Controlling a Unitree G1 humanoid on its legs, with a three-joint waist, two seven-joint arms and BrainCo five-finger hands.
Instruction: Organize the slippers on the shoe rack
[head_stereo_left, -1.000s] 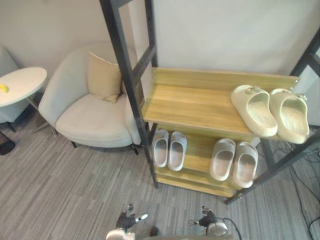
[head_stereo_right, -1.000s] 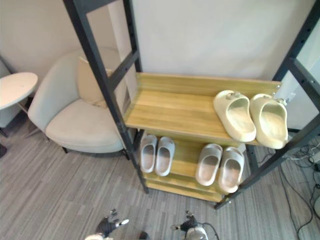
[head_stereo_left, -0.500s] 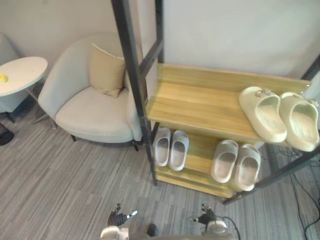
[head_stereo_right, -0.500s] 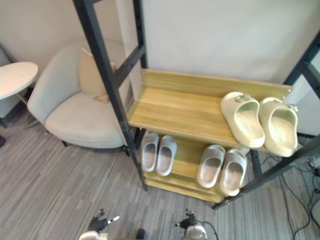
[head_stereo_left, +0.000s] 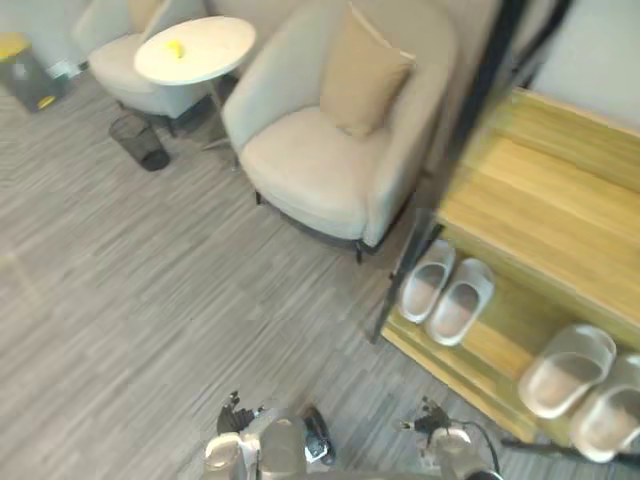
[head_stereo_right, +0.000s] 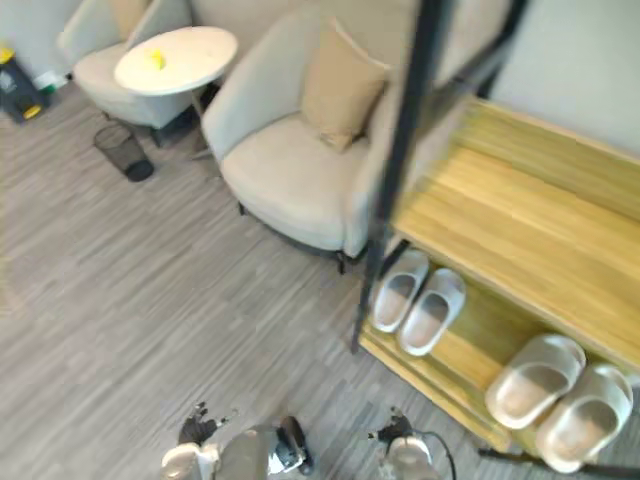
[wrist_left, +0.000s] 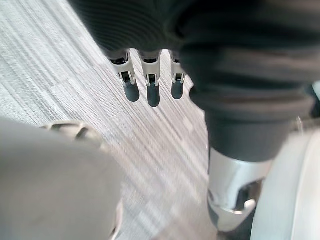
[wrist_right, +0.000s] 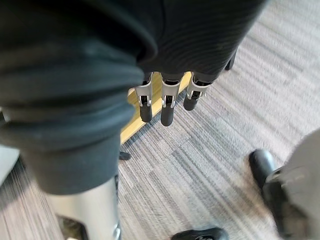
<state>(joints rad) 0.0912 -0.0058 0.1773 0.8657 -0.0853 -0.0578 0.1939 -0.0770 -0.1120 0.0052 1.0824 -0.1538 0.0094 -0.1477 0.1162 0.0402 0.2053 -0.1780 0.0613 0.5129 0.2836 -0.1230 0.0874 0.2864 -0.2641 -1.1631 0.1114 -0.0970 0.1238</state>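
My view has swung left: the shoe rack now sits at three o'clock, with slippers paired on its lower shelf and an armchair at twelve. Left hand and right hand hang at six, fingers straight, side by side, empty. I reckon I'm turning away, tidying done.

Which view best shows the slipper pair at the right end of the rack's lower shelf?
The right eye view: both slippers of that pair lie whole in frame on the lower shelf. The left eye view has the same pair, but the frame edge cuts off the outer slipper. The wrist views face the carpet instead.
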